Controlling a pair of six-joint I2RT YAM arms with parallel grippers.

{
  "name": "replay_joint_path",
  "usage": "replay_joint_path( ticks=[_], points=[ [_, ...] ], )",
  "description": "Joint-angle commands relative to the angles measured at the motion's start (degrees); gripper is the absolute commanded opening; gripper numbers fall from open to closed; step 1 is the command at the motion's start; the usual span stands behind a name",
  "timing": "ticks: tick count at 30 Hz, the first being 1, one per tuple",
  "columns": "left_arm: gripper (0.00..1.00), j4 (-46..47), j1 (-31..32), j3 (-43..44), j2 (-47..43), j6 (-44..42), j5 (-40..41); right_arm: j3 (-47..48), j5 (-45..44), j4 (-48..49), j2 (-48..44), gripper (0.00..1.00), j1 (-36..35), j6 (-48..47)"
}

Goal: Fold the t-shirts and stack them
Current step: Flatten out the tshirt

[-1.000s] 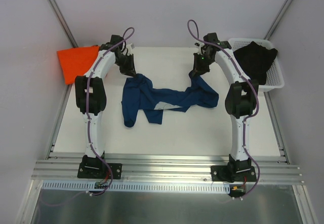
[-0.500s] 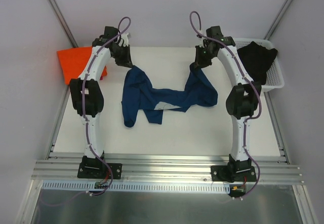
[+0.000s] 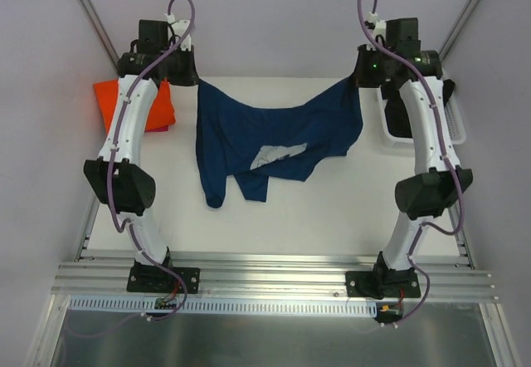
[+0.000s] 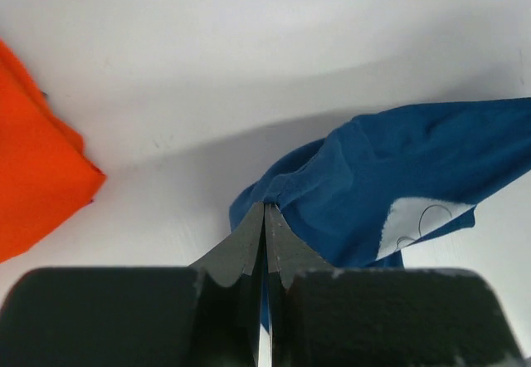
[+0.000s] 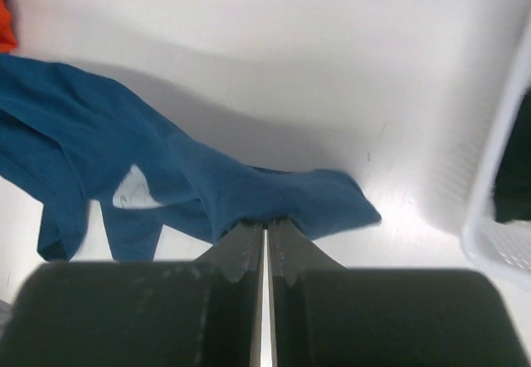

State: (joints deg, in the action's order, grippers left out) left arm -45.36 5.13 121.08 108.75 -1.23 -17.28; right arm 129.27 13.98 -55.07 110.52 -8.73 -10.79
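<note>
Left end effector (image 4: 264, 209) and right end effector (image 5: 264, 224) are each clamping an edge of the navy t-shirt (image 3: 265, 130), which is hanging stretched between them, its lower part trailing on the surface (image 3: 332, 209). The orange t-shirt (image 3: 116, 101), apparently folded, is lying beside the left one. The navy shirt's folding and stacking are seemingly remaining.

The navy t-shirt (image 3: 249, 134), pinched between the left fingers (image 4: 245, 251) and the right fingers (image 5: 242, 247), hung as a curtain across the far middle of the worktop (image 3: 332, 217). The near strip of worktop lay open. The orange t-shirt (image 3: 112, 101) filled the far left corner. The white basket (image 5: 485, 184) holding dark cloth (image 5: 516, 159) crowded the far right.
</note>
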Motion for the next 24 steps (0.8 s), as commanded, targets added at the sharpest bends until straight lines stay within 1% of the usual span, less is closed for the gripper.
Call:
replay_joint_path(
  ticks=[1, 4, 5, 7, 9, 10, 11, 15, 16, 18, 20, 21, 22, 24],
  points=[
    [0.00, 0.4, -1.2, -0.7, -9.1, -2.3, 2.9, -2.2, -1.7, 0.0, -11.3, 0.00, 2.0, -1.4],
    [0.00, 0.5, -1.3, -1.9, -14.2, -2.6, 3.5, -5.7, -2.7, 0.1, -16.1, 0.00, 3.0, -1.9],
    [0.00, 0.4, -1.5, -2.2, -15.5, -2.6, 3.9, -6.7, -3.2, 0.1, -19.2, 0.00, 4.0, -1.9],
    [0.00, 0.5, -2.0, -3.0, -19.6, -2.5, 4.2, -8.3, -3.2, 0.3, -21.7, 0.00, 6.3, -1.7],
    [0.00, 0.6, -2.2, -3.1, -22.2, -3.1, 4.1, -8.8, -1.1, 0.3, -24.8, 0.00, 8.4, 0.1],
    [0.00, 0.5, -2.3, -3.0, -24.2, -3.4, 3.8, -9.4, 0.5, 0.2, -25.8, 0.00, 10.6, 1.2],
    [0.00, 0.7, -2.3, -2.8, -25.2, -3.6, 3.3, -9.8, 2.6, 0.4, -26.8, 0.00, 11.4, 2.9],
    [0.00, 0.6, -2.3, -2.6, -29.6, -2.5, 2.2, -14.9, 6.1, 0.9, -33.6, 0.00, 13.6, 4.6],
    [0.00, 0.6, -2.3, -4.0, -32.1, -2.3, 1.7, -16.1, 7.1, 1.4, -36.6, 0.00, 14.2, 4.9],
    [0.00, 0.6, -2.3, -6.1, -35.0, -3.0, 0.9, -18.9, 9.7, 1.5, -39.7, 0.00, 14.5, 5.2],
    [0.00, 0.5, -2.3, -9.9, -39.8, -4.2, -0.4, -20.6, 11.9, 1.9, -43.7, 0.00, 14.7, 5.5],
    [0.00, 0.5, -2.3, -12.3, -43.2, -5.0, -1.2, -20.9, 12.6, 1.9, -44.9, 0.01, 14.7, 5.9],
    [0.00, 0.1, -2.3, -13.3, -44.8, -5.3, -2.7, -20.9, 13.0, 1.9, -47.2, 0.00, 14.7, 6.2],
    [0.00, -1.1, -2.3, -14.4, -47.6, -4.9, -2.9, -19.9, 13.8, 1.5, -49.3, 0.01, 14.9, 6.5]
  ],
)
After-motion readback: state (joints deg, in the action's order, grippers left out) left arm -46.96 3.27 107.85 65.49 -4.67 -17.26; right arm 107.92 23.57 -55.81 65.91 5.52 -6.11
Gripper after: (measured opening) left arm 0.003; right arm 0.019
